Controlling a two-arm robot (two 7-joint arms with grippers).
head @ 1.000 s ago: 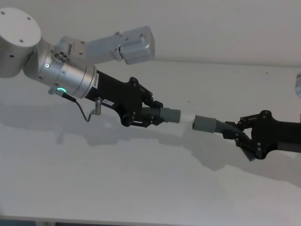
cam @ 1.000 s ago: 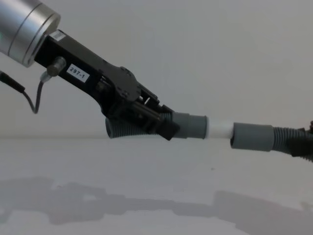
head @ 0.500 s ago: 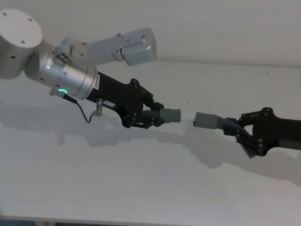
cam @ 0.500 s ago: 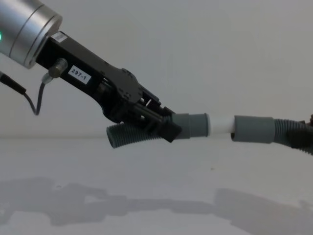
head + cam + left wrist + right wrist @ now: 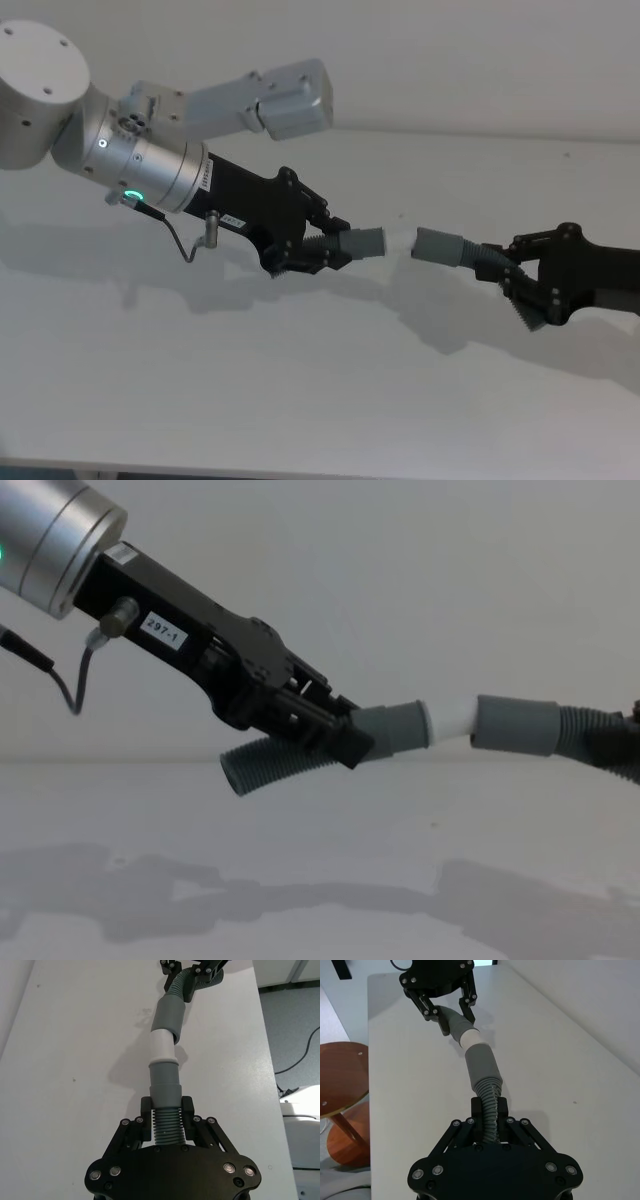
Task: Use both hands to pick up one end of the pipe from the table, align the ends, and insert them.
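Both hands hold the pipe above the white table (image 5: 300,390). My left gripper (image 5: 312,252) is shut on the ribbed hose (image 5: 167,1127) just behind the cuff (image 5: 395,728) that carries the white spigot (image 5: 450,718). On the right, my right gripper (image 5: 520,283) is shut on the hose (image 5: 490,1102) behind the socket cuff (image 5: 515,725). The ends meet at a slight kink, with the spigot tip at the socket's mouth (image 5: 169,1015) and most of the white still showing. A loose stretch of hose (image 5: 270,765) hangs below the left gripper.
A round brown stool (image 5: 340,1075) stands off the table's edge in the right wrist view. In the left wrist view, grey floor with a cable (image 5: 297,1055) lies past the table's long edge. My left arm's silver elbow (image 5: 40,90) looms at the head view's upper left.
The pipe has tilted in the left gripper, so its cuff and spigot now point slightly upward and the joint is kinked instead of straight. The right gripper and socket have risen a little.
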